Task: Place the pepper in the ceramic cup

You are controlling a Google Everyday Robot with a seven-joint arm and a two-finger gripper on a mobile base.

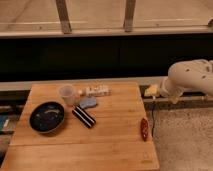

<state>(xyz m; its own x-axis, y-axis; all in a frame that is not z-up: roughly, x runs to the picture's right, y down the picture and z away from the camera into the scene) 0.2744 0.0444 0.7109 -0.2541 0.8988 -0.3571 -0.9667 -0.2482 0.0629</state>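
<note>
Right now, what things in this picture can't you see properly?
All in the camera view:
1. The robot arm is cut off by the right edge.
2. The gripper, just past the back right corner of the table, is too small to make out its shape.
3. The inside of the ceramic cup is hidden by its own wall.
4. The pepper, near the table's right edge, is too small to tell stem from tip.

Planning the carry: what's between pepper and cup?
Camera view: blue object by the cup, then bare wood to the pepper; claw hangs past the table's right edge.
</note>
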